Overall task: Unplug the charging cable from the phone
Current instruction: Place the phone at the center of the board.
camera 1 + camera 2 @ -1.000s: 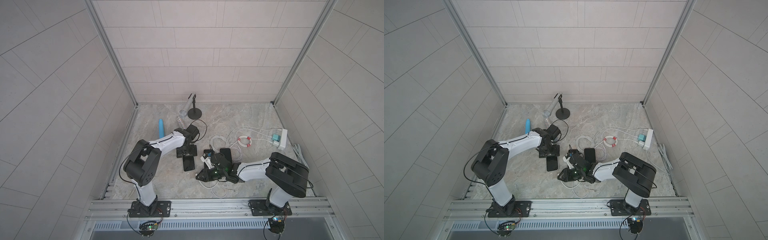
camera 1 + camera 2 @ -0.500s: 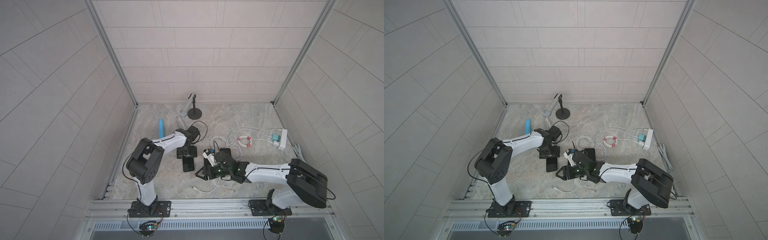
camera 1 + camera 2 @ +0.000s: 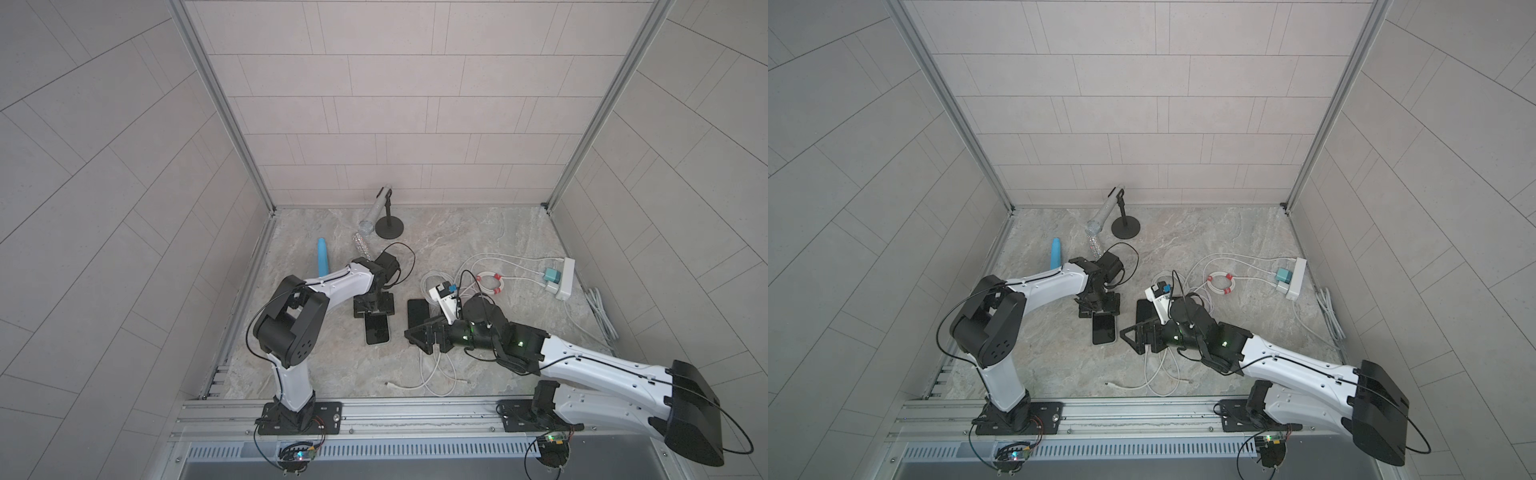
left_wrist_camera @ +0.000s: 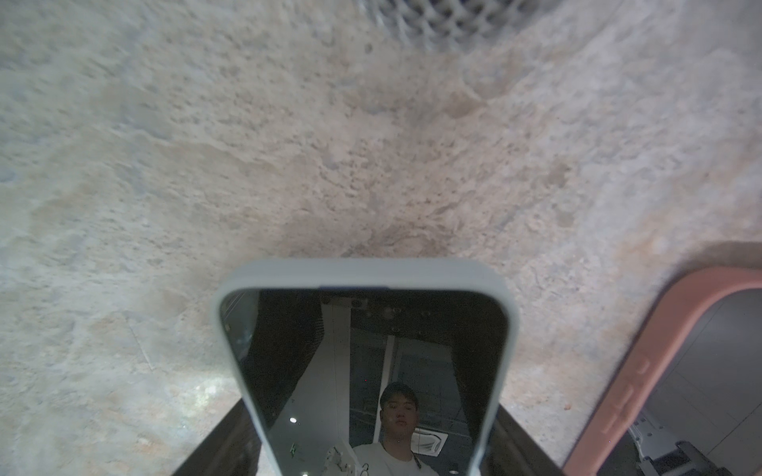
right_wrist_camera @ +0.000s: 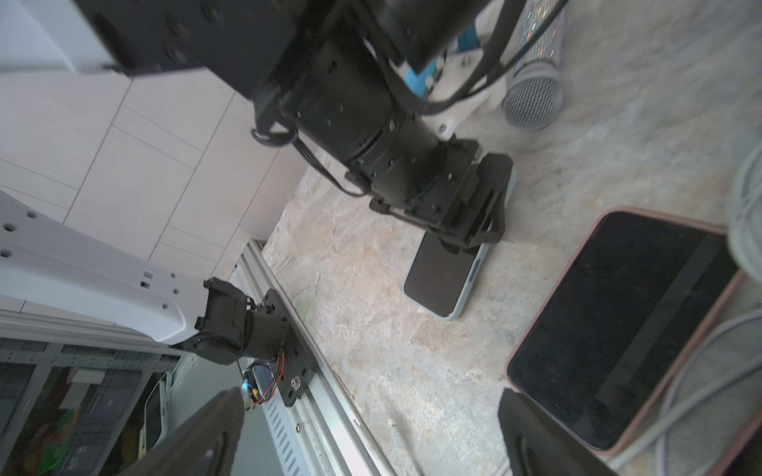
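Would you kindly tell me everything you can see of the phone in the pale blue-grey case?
The phone in the pale blue-grey case is a slim rectangle with rounded corners, its glossy black screen dark and facing up. It lies flat on the marbled stone-look table. The left end effector is closed on its far end, a finger at each long side; the near end is free, with no cable in it.

The left pincer (image 3: 373,309) sits on the phone (image 3: 377,331); charging cable (image 3: 422,365) lies apart.
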`<action>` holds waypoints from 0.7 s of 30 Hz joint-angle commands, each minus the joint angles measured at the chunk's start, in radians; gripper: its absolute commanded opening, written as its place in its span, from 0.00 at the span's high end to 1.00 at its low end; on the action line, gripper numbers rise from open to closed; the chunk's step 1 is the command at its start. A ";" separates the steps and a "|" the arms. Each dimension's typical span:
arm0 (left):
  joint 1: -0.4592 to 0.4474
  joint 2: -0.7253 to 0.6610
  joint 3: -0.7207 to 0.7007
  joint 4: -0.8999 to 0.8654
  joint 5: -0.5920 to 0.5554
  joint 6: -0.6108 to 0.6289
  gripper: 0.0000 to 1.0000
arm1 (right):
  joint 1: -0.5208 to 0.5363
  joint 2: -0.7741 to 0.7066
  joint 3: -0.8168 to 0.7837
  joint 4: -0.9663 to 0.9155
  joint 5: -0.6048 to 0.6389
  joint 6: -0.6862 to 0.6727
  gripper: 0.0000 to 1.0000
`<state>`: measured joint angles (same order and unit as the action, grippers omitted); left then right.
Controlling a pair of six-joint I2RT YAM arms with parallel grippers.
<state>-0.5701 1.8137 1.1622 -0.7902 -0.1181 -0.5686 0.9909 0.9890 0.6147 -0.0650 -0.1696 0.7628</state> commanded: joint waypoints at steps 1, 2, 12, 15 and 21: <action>-0.008 0.008 0.016 -0.028 -0.007 0.008 0.65 | -0.009 -0.080 -0.035 -0.081 0.116 -0.033 0.00; -0.009 0.008 0.016 -0.029 -0.008 0.008 0.61 | -0.012 -0.108 -0.049 -0.084 0.125 -0.031 0.00; -0.015 -0.005 0.018 -0.029 -0.006 0.009 0.00 | -0.070 -0.340 -0.181 -0.089 0.168 0.027 0.00; -0.017 -0.010 0.021 -0.032 -0.008 0.008 0.00 | -0.089 -0.362 -0.193 -0.106 0.153 0.030 0.00; -0.033 -0.042 0.039 -0.052 -0.004 0.007 0.00 | -0.114 -0.359 -0.193 -0.147 0.144 0.030 0.00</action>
<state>-0.5903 1.8072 1.1740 -0.8104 -0.1246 -0.5674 0.8833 0.6357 0.4259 -0.1783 -0.0261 0.7902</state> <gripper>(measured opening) 0.999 0.999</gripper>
